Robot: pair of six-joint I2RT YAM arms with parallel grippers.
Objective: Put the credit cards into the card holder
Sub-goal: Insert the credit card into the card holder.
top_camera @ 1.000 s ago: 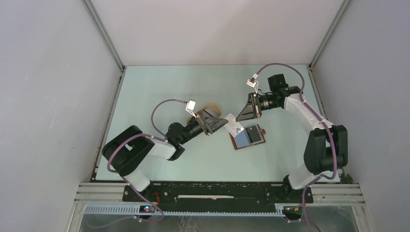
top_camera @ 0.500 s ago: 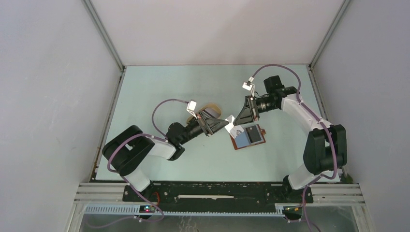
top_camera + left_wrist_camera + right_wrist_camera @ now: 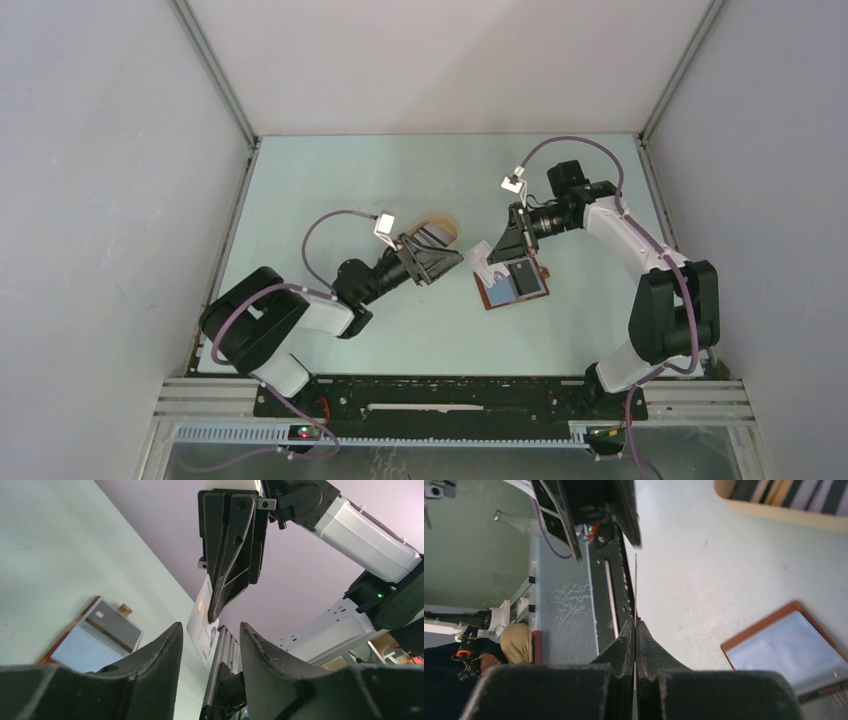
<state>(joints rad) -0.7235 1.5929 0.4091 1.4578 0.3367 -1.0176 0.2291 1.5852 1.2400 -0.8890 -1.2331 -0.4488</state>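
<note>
Card holder [image 3: 513, 281] comes first, nearest our arm bases: it lies open and flat on the pale green worktop [image 3: 330, 190], with a grey card [image 3: 112, 630] tucked in it. Just past its left corner we hold one white card [image 3: 480, 263] up in the air. Our right claw [image 3: 490, 255] is pinched tight on that card. Our left claw [image 3: 458, 258] is just beside it, spread apart, with nothing in it. Farther back, behind our left claw, we see a tan tray [image 3: 440, 224] with more cards [image 3: 769, 490] in it.
</note>
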